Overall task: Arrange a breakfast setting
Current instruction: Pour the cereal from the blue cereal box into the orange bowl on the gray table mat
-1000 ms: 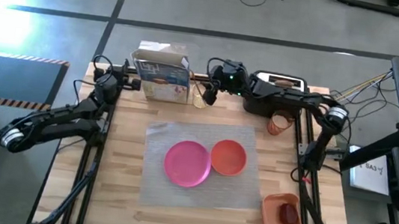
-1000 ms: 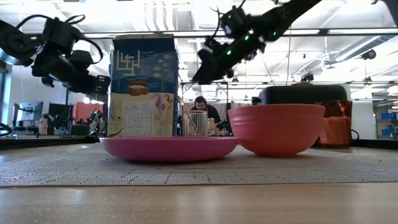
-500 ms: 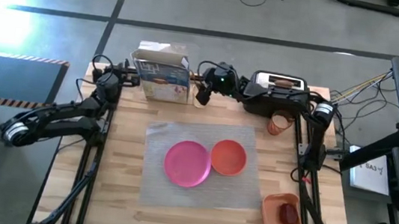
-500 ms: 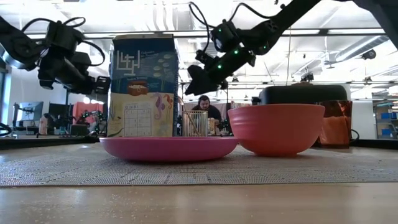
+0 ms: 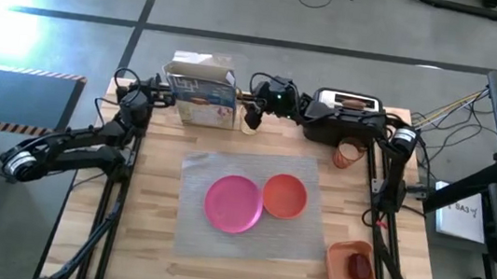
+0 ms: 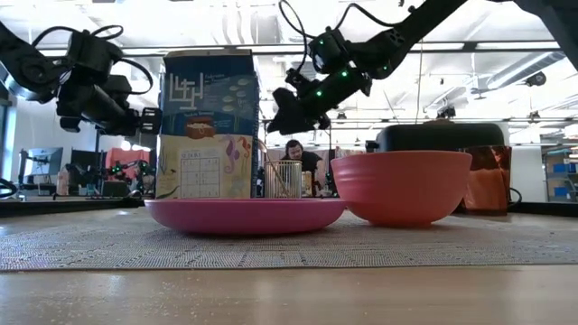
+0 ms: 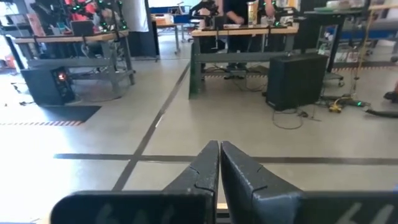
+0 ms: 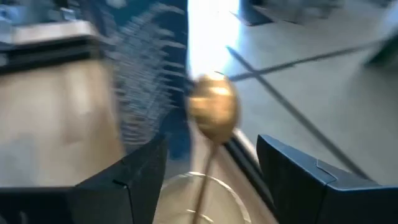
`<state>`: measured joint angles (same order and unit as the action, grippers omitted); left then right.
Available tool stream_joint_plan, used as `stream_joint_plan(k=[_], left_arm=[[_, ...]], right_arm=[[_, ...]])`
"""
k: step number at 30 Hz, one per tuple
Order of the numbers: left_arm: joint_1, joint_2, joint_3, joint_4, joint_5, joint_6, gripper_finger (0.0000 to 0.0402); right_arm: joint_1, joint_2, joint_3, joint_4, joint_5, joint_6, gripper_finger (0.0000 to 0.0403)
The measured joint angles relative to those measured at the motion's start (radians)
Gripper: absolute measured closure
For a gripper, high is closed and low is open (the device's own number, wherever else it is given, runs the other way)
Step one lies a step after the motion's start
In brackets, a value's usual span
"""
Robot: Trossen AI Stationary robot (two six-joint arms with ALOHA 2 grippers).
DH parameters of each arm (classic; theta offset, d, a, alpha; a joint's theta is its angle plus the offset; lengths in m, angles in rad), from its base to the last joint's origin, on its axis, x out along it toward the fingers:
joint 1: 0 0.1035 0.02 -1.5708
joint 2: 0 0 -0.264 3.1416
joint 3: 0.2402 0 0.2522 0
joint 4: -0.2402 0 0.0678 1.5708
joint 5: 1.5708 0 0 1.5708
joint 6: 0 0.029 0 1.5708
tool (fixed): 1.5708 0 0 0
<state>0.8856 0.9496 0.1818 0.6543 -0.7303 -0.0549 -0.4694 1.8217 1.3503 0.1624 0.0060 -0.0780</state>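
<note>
High view: one grey placemat (image 5: 255, 208) mid-tabletop, carrying one pink plate (image 5: 233, 203) and one orange bowl (image 5: 284, 196), touching side by side. Beyond the placemat's far edge: one cereal box (image 5: 201, 89), one toaster (image 5: 349, 116) with one toast slice (image 5: 353, 102) showing in its slot, one small orange cup (image 5: 349, 155) just in front of the toaster. One orange tray (image 5: 357, 276) off the placemat's near right corner, holding one red apple (image 5: 361, 266). My right gripper (image 5: 253, 117) reaches between cereal box and toaster, over a small clear holder there. My left gripper (image 5: 166, 101) waits just left of the cereal box.

Low view: right gripper (image 6: 274, 123) hangs above the wire-ribbed utensil holder (image 6: 283, 179) behind the plate (image 6: 245, 215), not touching it.

Left wrist view: my left gripper (image 7: 219, 163) is clenched on nothing, fingers pressed together.

Right wrist view: right gripper (image 8: 210, 163) spread wide, released; one gold-coloured metal spoon (image 8: 212, 111) stands upright in the holder, bowl end between my fingers but ungrasped.

Judgement: the step is fetching the spoon. I should descend straight, centre the handle between both fingers below the bowl end, close gently, then lift vertically so the holder doesn't tip.
</note>
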Motion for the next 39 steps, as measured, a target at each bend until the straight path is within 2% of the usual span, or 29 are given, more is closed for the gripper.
stream_joint_plan(k=[3, 11, 21, 24, 32, 39], left_arm=[[0.000, -0.011, 0.000, -0.001, 0.015, -0.007, 0.0401], [-0.002, -0.032, -0.007, -0.004, 0.061, -0.023, 0.0402], [-0.035, -0.094, -0.005, -0.035, 0.125, -0.140, 0.0402], [-0.048, -0.100, -0.005, -0.032, 0.146, -0.217, 0.0402], [-0.055, -0.082, -0.003, -0.001, 0.135, -0.249, 0.0402], [-0.056, -0.077, 0.001, 0.004, 0.123, -0.261, 0.0402]], right_arm=[[-0.003, 0.000, 0.000, 0.012, -0.062, -0.012, 0.0148], [-0.010, 0.000, 0.000, 0.061, -0.066, -0.068, 0.0129], [-0.011, 0.000, 0.000, 0.061, -0.066, -0.079, 0.0129], [-0.011, 0.000, 0.000, 0.061, -0.066, -0.078, 0.0129], [-0.011, 0.006, 0.000, 0.097, -0.068, -0.073, 0.0129], [-0.011, 0.047, 0.000, 0.183, -0.167, -0.038, 0.0129]])
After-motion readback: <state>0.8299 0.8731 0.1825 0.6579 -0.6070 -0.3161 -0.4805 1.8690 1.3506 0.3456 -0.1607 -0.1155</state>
